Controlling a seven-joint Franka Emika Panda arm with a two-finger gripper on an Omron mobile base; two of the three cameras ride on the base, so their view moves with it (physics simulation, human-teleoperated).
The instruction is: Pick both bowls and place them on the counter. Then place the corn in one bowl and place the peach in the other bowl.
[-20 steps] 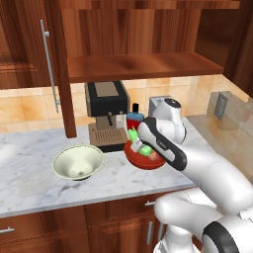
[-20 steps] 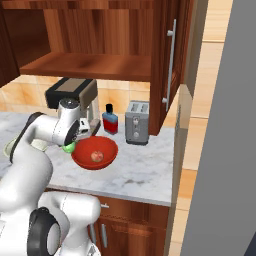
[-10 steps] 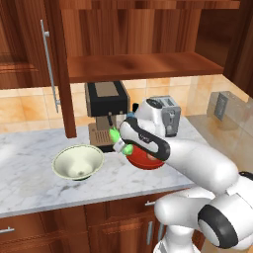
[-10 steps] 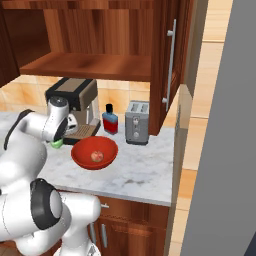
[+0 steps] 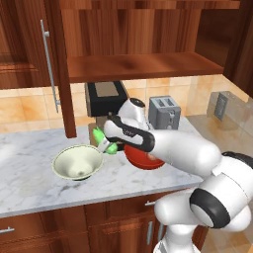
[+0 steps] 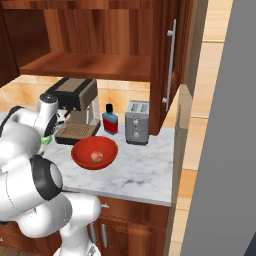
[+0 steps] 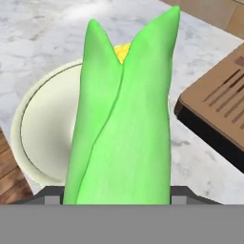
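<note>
Hand view: tool (image 5: 105,143) clamped on bright green oblong corn (image 7: 121,114), near the cream-white shallow bowl (image 5: 77,162) on the marble table (image 5: 29,188). Centre over the bowl before lowering and releasing.

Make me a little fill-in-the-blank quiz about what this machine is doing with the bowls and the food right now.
1. The tool is holding the ____, close to the cream-white bowl.
2. The peach lies inside the ____ bowl.
3. The inside of the cream-white bowl is ____.
4. Both bowls stand on the marble ____.

Missing words: corn; red; empty; counter
</note>
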